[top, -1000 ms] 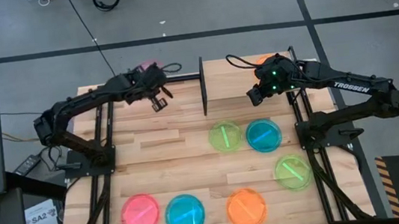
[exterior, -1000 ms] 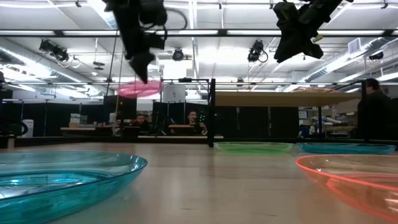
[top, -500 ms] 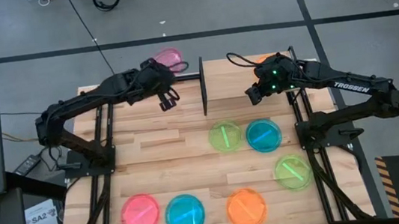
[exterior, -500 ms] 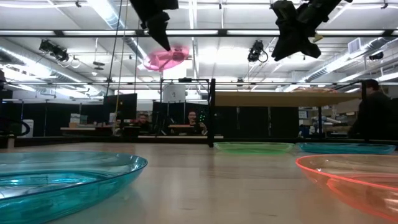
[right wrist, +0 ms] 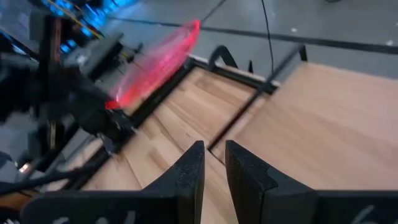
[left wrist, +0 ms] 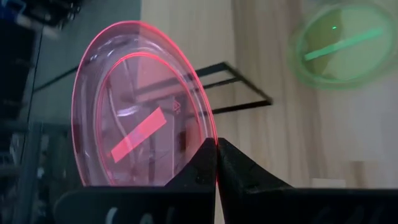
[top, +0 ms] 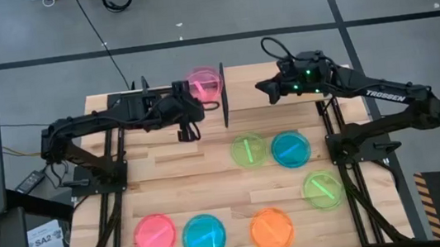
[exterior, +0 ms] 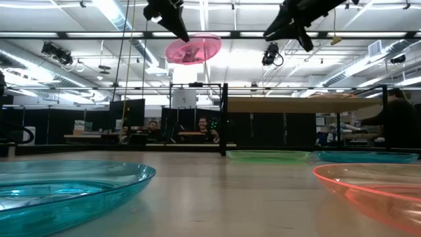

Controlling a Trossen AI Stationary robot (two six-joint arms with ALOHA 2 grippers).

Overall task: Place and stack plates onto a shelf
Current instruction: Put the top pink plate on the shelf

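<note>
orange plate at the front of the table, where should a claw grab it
By its raised rim, coming down from above. The orange plate lies flat on the table, apart from its neighbours, so only the thin upturned edge offers a pinch, one finger inside and one outside.

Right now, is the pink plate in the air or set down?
In the air: left gripper shut on the pink plate's rim, held high above the table.

Glossy translucent plastic plates (top: 289, 150) — matt pale wood table (top: 177, 186).

Legible markings, high view.
"TROSSEN" stood on the right arm (top: 385, 95); "SA2" on a floor sheet (top: 44, 240).
</note>
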